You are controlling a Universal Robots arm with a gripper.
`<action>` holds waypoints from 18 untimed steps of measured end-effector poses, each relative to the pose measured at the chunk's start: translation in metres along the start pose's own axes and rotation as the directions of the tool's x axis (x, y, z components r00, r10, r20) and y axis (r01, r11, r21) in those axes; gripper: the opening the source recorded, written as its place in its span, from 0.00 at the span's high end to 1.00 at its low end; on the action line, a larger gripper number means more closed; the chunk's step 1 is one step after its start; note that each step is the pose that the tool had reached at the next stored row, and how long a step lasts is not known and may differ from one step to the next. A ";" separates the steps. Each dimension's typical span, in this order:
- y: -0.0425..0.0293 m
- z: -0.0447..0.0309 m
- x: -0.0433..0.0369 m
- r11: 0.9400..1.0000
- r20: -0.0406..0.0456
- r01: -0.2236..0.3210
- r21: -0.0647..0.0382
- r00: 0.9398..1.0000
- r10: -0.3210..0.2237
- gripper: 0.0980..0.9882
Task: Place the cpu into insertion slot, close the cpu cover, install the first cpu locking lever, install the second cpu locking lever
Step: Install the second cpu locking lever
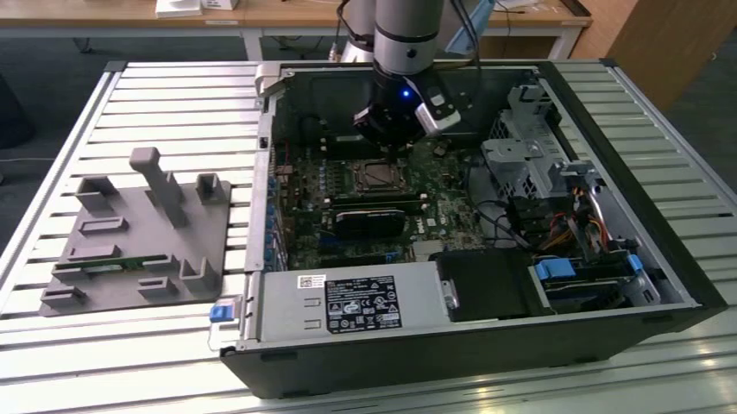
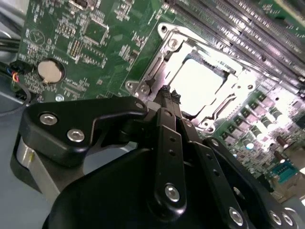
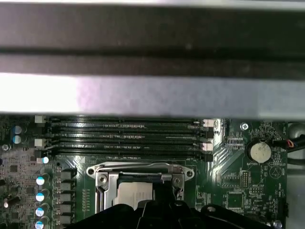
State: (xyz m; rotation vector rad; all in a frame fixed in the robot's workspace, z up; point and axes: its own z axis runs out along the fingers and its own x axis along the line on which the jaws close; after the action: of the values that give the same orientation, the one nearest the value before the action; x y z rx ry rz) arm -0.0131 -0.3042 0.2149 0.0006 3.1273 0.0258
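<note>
Exterior view: arm vertical, tool (image 1: 393,145) seemingly just above cpu cover (image 1: 374,176).

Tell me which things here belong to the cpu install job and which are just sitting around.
Part of the job:
- cpu, seated in the socket
- cpu cover, silvery frame around the chip
- insertion slot on the motherboard
- gripper, fingertips together beside the cover

Just lying about:
- grey fixture tray outside the case
- coin battery
- memory slots
- power supply
</note>
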 end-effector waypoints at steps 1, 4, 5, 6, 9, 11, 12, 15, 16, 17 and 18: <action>-0.0006 -0.0004 0.0000 1.000 0.000 0.000 0.000 1.000 0.000 0.99; -0.0010 -0.0067 -0.0001 1.000 0.000 0.000 -0.002 1.000 0.000 0.99; -0.0011 -0.0098 -0.0001 1.000 0.000 0.000 -0.002 1.000 0.000 0.99; -0.0011 -0.0130 -0.0002 1.000 0.000 0.000 -0.002 1.000 0.000 0.99; -0.0009 -0.0239 -0.0003 1.000 0.000 0.000 -0.002 1.000 0.000 0.99; -0.0008 -0.0316 -0.0004 1.000 0.000 0.000 -0.002 1.000 0.000 0.99; -0.0008 -0.0352 -0.0005 1.000 0.000 0.000 -0.002 1.000 0.000 0.99; -0.0012 -0.0428 -0.0006 1.000 0.000 0.000 -0.002 1.000 0.000 0.99; -0.0017 -0.0432 -0.0006 1.000 0.000 0.000 -0.002 1.000 0.000 0.99; -0.0025 -0.0433 -0.0006 1.000 0.000 0.000 -0.003 1.000 0.000 0.99; -0.0040 -0.0433 -0.0006 1.000 0.000 0.000 -0.002 1.000 0.000 0.99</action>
State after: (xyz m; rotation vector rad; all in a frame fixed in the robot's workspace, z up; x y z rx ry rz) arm -0.0131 -0.3088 0.2582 0.0006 3.1273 0.0296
